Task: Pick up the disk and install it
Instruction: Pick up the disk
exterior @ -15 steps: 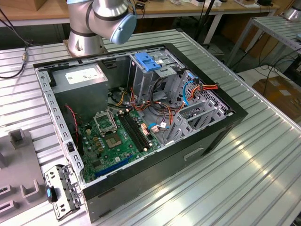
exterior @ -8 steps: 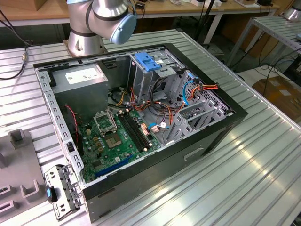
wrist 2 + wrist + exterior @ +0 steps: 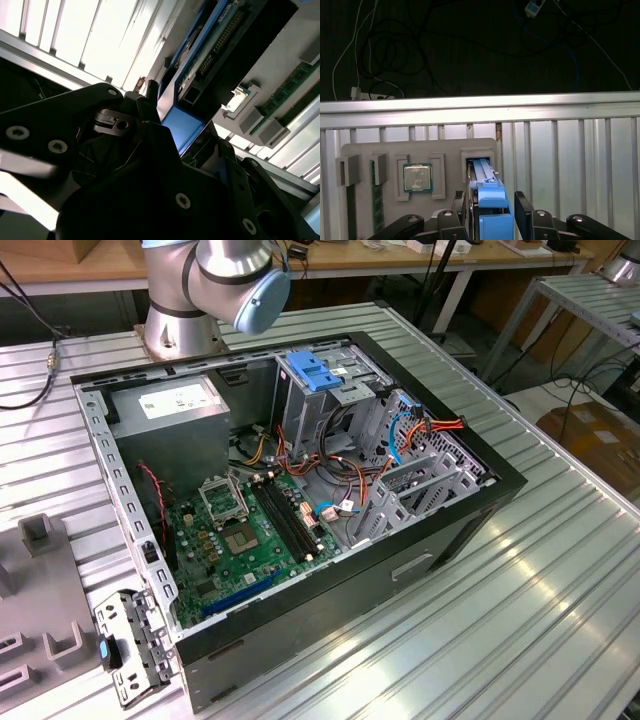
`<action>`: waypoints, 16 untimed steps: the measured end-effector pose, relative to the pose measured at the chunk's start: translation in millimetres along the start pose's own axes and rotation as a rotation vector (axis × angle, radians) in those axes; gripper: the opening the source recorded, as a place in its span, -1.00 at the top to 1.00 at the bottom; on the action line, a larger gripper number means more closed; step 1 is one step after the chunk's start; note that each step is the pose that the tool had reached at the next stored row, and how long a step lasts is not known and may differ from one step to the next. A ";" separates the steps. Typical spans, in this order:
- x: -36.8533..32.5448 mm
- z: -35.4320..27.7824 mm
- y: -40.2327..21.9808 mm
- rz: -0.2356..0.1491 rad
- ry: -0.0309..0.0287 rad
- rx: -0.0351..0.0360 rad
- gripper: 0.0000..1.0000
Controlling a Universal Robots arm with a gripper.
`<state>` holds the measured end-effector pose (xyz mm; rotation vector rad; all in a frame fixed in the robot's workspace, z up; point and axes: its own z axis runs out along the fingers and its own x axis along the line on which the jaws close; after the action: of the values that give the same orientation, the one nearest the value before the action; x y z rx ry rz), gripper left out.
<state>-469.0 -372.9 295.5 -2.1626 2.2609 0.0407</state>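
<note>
Currently gripper (image 3: 490,194) is straddling the disk (image 3: 482,172), standing in its tray (image 3: 62,588) slot at the case's (image 3: 350,585) 8 o'clock, exterior view; clamping or not, cannot tell. Upright disk is showing no sign of a jam in the slot.

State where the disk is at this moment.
In the first wrist view, the disk stands on edge in a slot of the grey tray, next to the processor chip, with the gripper straddling its blue end.
</note>
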 end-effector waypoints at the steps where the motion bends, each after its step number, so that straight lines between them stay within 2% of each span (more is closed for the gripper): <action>1: 0.0 0.0 0.0 0.000 0.0000 0.0000 -0.03; 16: 2.1 -0.1 -1.5 0.009 -0.0001 0.0002 -0.03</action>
<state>-467.5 -375.1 295.5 -2.1528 2.2702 0.0407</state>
